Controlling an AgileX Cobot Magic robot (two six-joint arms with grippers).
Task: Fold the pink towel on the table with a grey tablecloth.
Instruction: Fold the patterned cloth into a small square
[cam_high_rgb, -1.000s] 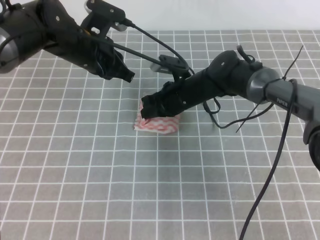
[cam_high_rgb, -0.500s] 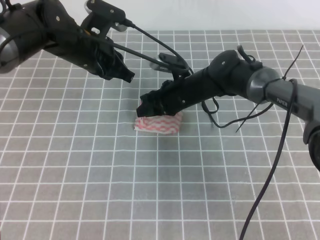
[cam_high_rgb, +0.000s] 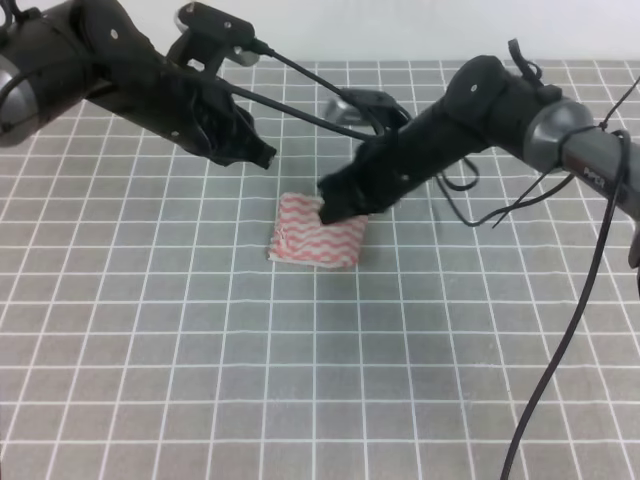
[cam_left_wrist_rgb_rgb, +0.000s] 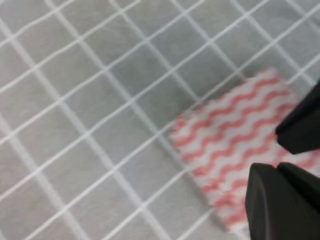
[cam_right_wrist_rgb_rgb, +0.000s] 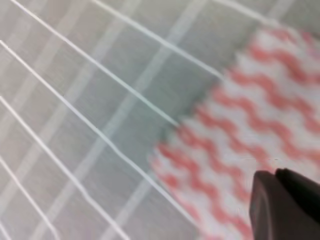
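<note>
The pink towel (cam_high_rgb: 318, 232) lies folded into a small rectangle on the table with a grey tablecloth (cam_high_rgb: 200, 380), near its middle. My right gripper (cam_high_rgb: 331, 207) hovers shut at the towel's upper right edge and holds nothing. My left gripper (cam_high_rgb: 264, 157) hangs shut a little up and left of the towel, apart from it. In the left wrist view the striped towel (cam_left_wrist_rgb_rgb: 235, 130) sits ahead of my shut left gripper (cam_left_wrist_rgb_rgb: 267, 172), and the right gripper (cam_left_wrist_rgb_rgb: 302, 127) shows dark over its far side. The right wrist view shows the blurred towel (cam_right_wrist_rgb_rgb: 240, 125) under the shut right gripper (cam_right_wrist_rgb_rgb: 274, 176).
Black cables (cam_high_rgb: 560, 330) trail from the right arm across the right side of the cloth. A thin cable (cam_high_rgb: 300, 110) runs from the left arm toward the right one above the towel. Grid-lined cloth stretches out in front of the towel.
The right gripper has moved off the towel to the right and back, uncovering its striped top. The left gripper has shifted slightly to the right. The towel stays in place.
</note>
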